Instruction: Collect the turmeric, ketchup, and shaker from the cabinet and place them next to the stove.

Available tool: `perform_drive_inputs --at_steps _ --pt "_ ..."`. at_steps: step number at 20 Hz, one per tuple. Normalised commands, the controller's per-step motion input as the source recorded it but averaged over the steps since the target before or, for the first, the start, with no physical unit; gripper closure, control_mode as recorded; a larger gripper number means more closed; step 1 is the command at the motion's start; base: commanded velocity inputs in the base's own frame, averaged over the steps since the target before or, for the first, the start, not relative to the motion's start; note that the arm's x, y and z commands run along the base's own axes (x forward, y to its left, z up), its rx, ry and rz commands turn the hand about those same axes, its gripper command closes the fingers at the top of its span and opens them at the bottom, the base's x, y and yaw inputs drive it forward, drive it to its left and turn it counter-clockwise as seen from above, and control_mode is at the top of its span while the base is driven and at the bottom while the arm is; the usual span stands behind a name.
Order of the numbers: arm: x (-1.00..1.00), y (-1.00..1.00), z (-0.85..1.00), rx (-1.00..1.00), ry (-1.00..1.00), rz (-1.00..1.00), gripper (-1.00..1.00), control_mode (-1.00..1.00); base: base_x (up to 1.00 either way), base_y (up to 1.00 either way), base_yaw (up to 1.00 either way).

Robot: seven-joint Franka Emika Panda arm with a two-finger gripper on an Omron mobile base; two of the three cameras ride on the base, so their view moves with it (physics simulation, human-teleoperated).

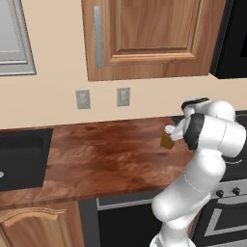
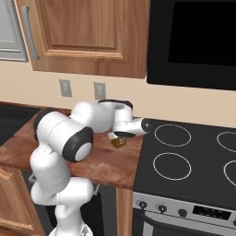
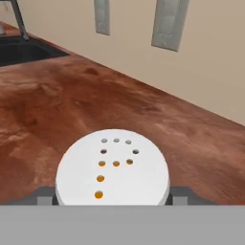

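The turmeric (image 3: pixel 112 167) is an amber jar whose white lid has several shaker holes. My gripper (image 3: pixel 112 194) is shut on it, one finger at each side of the lid. In the base views the turmeric (image 1: pixel 167 140) (image 2: pixel 118 142) is low over the brown counter (image 1: pixel 106 154), just left of the stove (image 2: pixel 184 156); whether it touches the counter I cannot tell. The gripper (image 2: pixel 120 136) reaches in to it from the stove side. The cabinet (image 1: pixel 149 38) (image 2: pixel 87 32) hangs overhead with its door closed. Ketchup and shaker are out of view.
A black sink (image 1: pixel 19 159) lies at the counter's left end. Two wall outlets (image 1: pixel 83 99) (image 1: pixel 123 96) sit on the beige backsplash. A black microwave (image 2: pixel 193 41) hangs over the stove. The stove's knobs (image 2: pixel 161 208) line its steel front.
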Motion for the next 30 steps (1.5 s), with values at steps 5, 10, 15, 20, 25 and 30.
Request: perform_drive_inputs --at_steps 5,10,15,20,25,30 --pt "0.08 0.0 -0.31 0.0 0.0 0.03 -1.0 -1.0 0.0 0.0 0.0" --pt "0.01 0.0 -0.17 0.0 0.0 0.01 -1.0 -1.0 0.0 0.0 0.0" --pt "-0.2 0.0 0.08 0.0 -0.03 0.0 -1.0 -1.0 0.0 0.0 0.0" --pt "-0.41 0.02 0.32 0.0 -0.05 0.0 -1.0 -1.0 0.0 0.0 0.0" --pt "-0.36 0.07 0.56 -0.02 -0.08 0.0 -1.0 -1.0 0.0 0.0 0.0" --pt "-0.34 0.15 0.66 -0.05 -0.12 0.0 -1.0 -1.0 0.0 0.0 0.0"
